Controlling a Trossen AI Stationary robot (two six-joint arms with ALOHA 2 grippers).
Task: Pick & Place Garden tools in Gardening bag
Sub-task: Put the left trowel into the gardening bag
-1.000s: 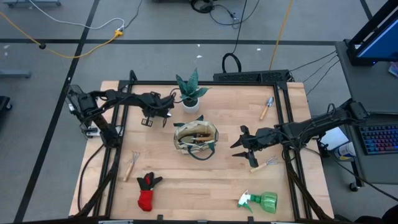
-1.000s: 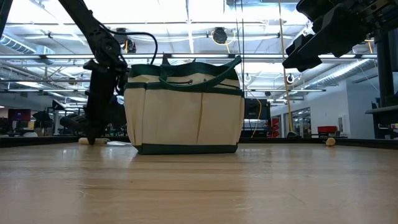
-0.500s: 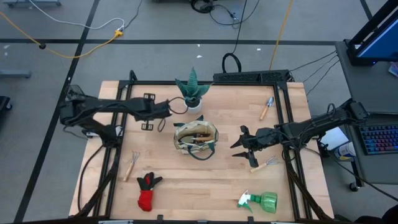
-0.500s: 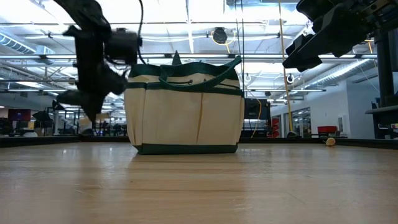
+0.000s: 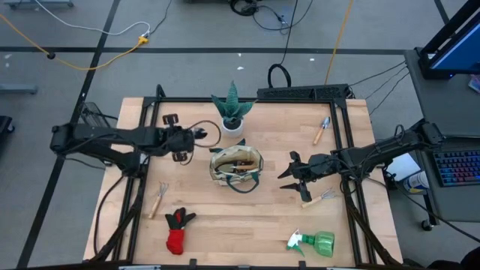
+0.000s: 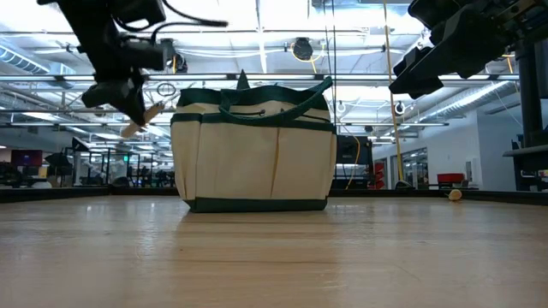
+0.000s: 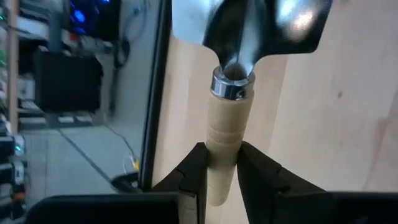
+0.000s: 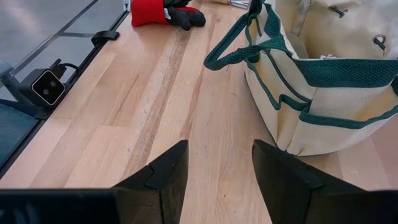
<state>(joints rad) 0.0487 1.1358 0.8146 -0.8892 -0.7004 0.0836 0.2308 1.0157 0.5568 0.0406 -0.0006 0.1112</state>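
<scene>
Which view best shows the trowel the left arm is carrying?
The left wrist view: the left hand clamps the trowel by its wooden handle, metal blade ahead. The low view shows only the handle end; the high view barely shows it; the right wrist view misses it.

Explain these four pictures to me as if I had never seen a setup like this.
Two dark robot arms work at a wooden table. One picture looks straight down from above, one looks level across the tabletop, and two come from cameras on the wrists. The left hand is shut on a trowel with a wooden handle, lifted beside the gardening bag. The right hand waits open on the bag's other side. Lying about are a rake, a glove, a spray bottle, another trowel and a potted plant.
</scene>
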